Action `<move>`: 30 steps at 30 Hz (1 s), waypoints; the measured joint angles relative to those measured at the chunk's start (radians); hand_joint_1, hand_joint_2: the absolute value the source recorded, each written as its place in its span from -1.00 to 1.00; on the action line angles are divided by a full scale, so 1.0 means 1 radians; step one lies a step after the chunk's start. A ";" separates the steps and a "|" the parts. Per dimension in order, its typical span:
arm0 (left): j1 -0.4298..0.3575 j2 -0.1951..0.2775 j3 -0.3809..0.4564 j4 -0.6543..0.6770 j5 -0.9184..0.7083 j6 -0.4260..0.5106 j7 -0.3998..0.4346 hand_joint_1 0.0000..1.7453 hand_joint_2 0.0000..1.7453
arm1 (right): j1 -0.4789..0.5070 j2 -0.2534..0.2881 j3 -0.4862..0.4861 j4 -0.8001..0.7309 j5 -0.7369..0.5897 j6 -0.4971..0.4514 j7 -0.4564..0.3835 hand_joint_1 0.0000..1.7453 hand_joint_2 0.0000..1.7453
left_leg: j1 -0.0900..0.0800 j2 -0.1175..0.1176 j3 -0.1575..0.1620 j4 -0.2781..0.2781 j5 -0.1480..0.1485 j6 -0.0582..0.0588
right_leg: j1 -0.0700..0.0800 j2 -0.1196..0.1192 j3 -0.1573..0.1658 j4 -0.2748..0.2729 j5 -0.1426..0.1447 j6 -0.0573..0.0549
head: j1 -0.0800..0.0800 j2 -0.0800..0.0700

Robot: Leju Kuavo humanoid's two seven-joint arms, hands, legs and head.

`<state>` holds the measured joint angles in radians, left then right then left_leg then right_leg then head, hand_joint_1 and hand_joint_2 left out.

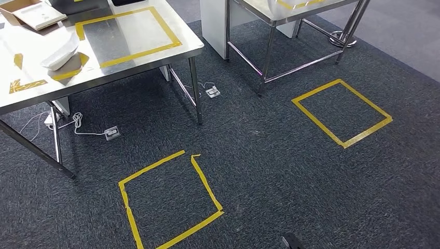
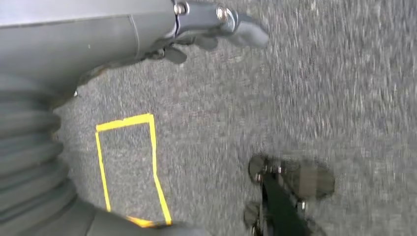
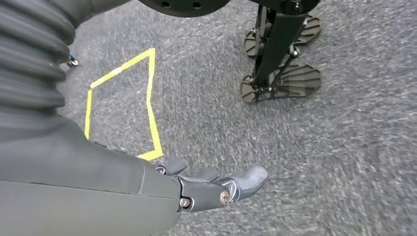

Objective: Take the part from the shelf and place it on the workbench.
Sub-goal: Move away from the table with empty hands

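My left hand [image 2: 211, 27] hangs over the dark grey carpet, fingers loosely apart and holding nothing. My right hand [image 3: 216, 184] hangs the same way above the carpet, also holding nothing. A steel workbench [image 1: 171, 52] stands at the upper left of the head view, with a yellow tape rectangle [image 1: 129, 33] marked on its top. A white curved object [image 1: 59, 52] lies on that bench, left of the rectangle; I cannot tell whether it is the part.
A cardboard box [image 1: 33, 13] sits at the bench's far left corner. A second steel table [image 1: 270, 13] stands at the upper right. Two yellow tape squares [image 1: 171, 199] [image 1: 341, 111] mark the carpet. White cables and floor sockets [image 1: 111, 133] lie under the bench.
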<state>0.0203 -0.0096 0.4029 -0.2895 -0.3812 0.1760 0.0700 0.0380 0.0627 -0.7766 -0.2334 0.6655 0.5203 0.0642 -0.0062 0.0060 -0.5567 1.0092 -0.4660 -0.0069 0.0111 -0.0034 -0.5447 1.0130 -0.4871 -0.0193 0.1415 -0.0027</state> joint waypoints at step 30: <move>0.120 0.004 -0.349 -0.094 0.372 -0.167 -0.067 -1.00 -1.00 | 0.106 -0.074 0.696 -0.134 -0.651 0.000 -0.063 -1.00 -1.00 | 0.000 0.000 -0.001 0.000 0.002 0.003 | -0.003 0.000 -0.001 0.000 0.003 0.003 | 0.000 0.000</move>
<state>0.1400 -0.0057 0.0535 -0.3839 -0.0088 0.0091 0.0028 0.1443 -0.0113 -0.0809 -0.3677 0.0144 0.5203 0.0010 -0.0063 0.0057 -0.5579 1.0097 -0.4641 -0.0043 0.0079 -0.0035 -0.5461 1.0132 -0.4842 -0.0166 0.1415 -0.0027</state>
